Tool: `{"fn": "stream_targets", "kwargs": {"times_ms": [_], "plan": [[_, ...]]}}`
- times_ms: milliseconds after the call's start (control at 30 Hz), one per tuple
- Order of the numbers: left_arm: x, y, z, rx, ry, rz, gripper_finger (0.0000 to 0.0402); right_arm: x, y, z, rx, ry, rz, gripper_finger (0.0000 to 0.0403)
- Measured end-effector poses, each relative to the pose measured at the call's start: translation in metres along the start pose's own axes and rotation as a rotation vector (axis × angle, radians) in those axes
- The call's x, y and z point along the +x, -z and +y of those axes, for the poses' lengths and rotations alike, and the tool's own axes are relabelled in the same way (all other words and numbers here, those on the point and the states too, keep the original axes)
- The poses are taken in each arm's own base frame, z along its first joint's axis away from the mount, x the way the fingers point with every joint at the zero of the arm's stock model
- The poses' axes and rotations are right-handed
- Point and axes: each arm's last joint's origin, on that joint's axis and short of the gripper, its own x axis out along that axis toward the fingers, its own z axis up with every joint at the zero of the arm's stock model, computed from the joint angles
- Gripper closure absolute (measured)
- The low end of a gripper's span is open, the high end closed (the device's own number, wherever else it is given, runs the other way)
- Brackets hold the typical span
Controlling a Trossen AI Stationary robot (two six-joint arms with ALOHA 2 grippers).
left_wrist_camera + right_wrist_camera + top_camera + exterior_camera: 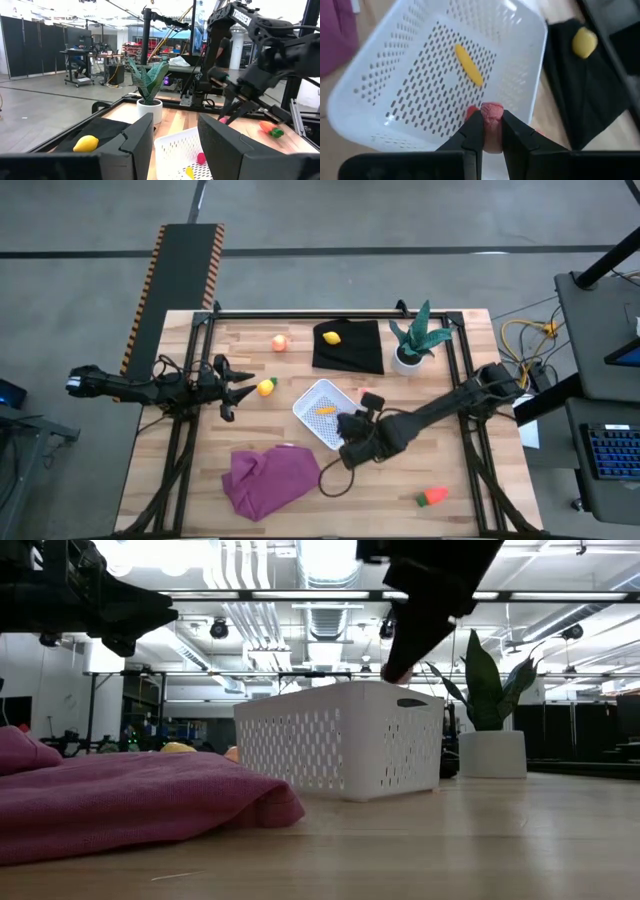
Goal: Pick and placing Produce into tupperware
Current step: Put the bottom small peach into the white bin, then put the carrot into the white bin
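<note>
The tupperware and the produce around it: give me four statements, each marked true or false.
1. The right gripper holds a pink piece over the tupperware. True.
2. The tupperware is empty. False: a yellow-orange piece lies inside.
3. A lemon lies on the black cloth. True.
4. The carrot is on the purple cloth. False: it lies on the bare table.

Grey concrete floor [80, 300] surrounds light wooden slatted table [460, 515]. Exposed silver ceiling ducts [335, 625], bright fluorescent strip lights [330, 555]. Black partition panels [30, 45] behind.
</note>
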Motion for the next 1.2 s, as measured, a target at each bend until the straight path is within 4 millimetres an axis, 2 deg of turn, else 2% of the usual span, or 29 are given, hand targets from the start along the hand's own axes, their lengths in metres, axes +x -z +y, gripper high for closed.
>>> {"fn": "stream_targets", "kwargs": {"times_ms": [667,800,1067,1200], "plan": [[0.000,0.000,0.000,-0.001,0.000,0.004,0.0259,0.021,0.005,-0.015,0.011,-0.031,0.146,0.0355],[0.000,0.000,0.000,0.000,0.000,0.004,0.0259,0.021,0.005,-0.015,0.013,-0.046,0.157,0.0331],[0.000,0.000,0.000,0.000,0.000,0.004,0.0259,0.021,0.005,-0.015,0.013,-0.050,0.159,0.0257],[0.000,0.000,0.000,0.000,0.000,0.004,0.0259,0.012,0.002,-0.015,-0.004,-0.074,0.138,0.0221]]}}
